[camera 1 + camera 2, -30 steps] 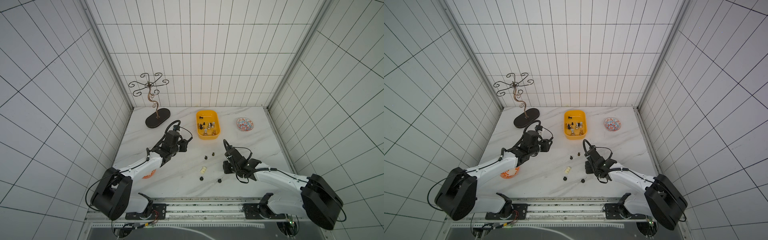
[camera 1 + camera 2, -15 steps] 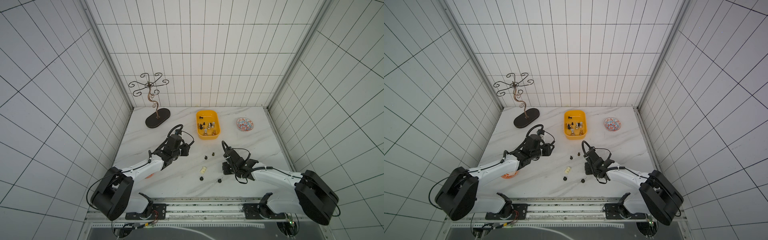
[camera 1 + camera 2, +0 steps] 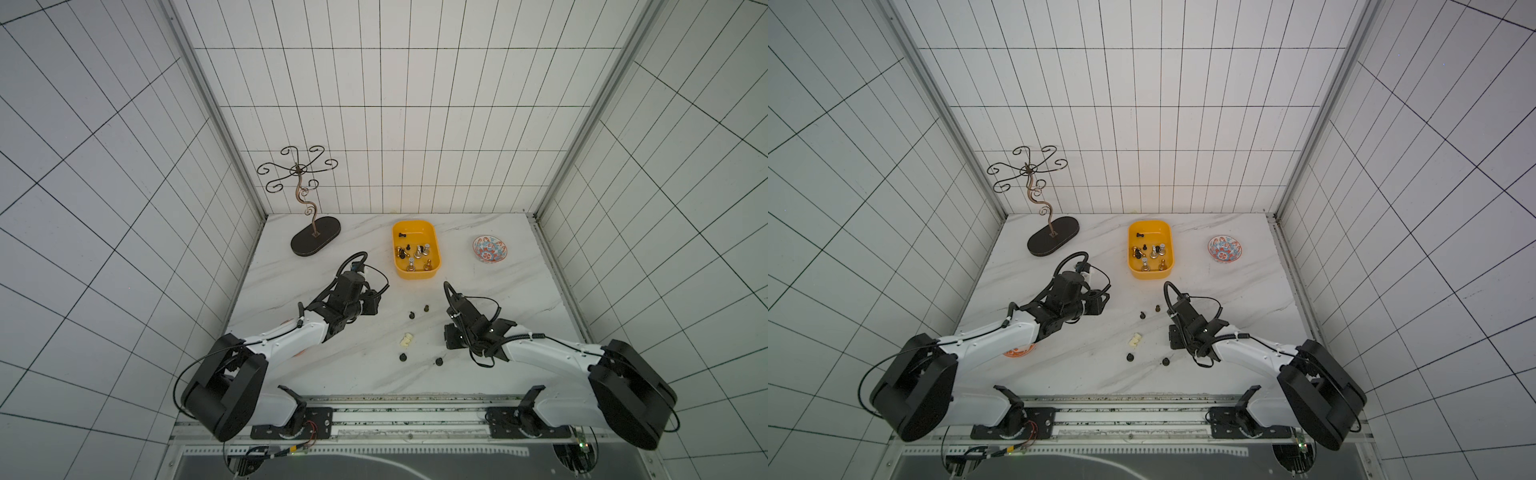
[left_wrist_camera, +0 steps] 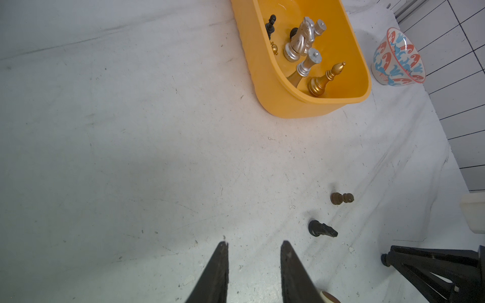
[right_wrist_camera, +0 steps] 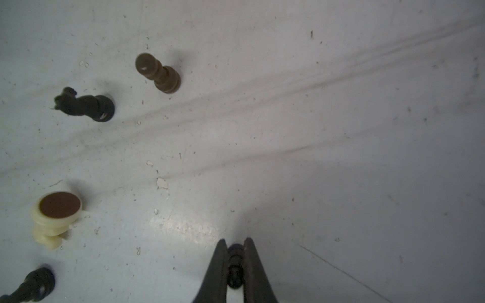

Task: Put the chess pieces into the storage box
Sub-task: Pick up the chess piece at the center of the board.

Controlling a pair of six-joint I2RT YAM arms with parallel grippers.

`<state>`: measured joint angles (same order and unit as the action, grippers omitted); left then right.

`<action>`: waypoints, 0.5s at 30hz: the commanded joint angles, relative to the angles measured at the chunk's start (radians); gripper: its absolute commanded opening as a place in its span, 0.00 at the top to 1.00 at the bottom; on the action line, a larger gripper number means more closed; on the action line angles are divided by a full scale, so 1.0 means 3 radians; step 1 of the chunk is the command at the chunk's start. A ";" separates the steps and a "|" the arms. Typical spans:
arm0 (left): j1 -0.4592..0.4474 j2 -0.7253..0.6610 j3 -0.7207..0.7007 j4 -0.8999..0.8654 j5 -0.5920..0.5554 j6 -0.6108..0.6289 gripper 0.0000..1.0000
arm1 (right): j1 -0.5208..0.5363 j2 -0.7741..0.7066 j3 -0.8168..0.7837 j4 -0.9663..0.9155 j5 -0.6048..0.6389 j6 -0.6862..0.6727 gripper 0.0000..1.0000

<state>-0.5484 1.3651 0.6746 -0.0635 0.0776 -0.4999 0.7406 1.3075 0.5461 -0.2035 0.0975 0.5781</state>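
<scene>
Left gripper (image 4: 254,244): hovering over bare desk (image 4: 131,157) left of centre, jaws standing apart, holding nothing.
Storage box (image 3: 415,272): sitting by the desk's far edge, near its middle, holding silver, gold and black chess pieces (image 4: 301,39).
Desk centre: a brown pawn (image 3: 426,308), black knight (image 3: 412,315) and cream piece (image 3: 406,340) resting here, with a black pawn (image 3: 402,357) nearer the front edge.
Right gripper (image 5: 235,242): pinching a small black piece (image 5: 235,265) toward the front edge, jaws closed on it.

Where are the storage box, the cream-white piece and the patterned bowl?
storage box (image 4: 278,97): left wrist view, on its outer side wall.
cream-white piece (image 5: 53,220): right wrist view, on the cream collar by its brown base.
patterned bowl (image 3: 489,249): in a top view, on its bare inside.
</scene>
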 commanded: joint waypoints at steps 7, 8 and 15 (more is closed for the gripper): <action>-0.0004 -0.0127 -0.0042 0.0049 -0.0032 -0.0031 0.67 | 0.0026 -0.0043 -0.0133 -0.0022 -0.0003 0.0033 0.90; -0.0008 -0.0134 -0.0053 0.0046 -0.0036 -0.0035 0.67 | 0.0026 -0.0048 -0.0128 -0.0029 -0.0003 0.0031 0.91; -0.0011 -0.0178 -0.0096 0.0033 -0.0049 -0.0066 0.67 | 0.0026 -0.0136 -0.0075 -0.0075 -0.0033 0.0030 0.93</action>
<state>-0.5484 1.3346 0.6571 -0.0650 0.0761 -0.5064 0.7406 1.2930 0.5461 -0.2024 0.0933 0.5785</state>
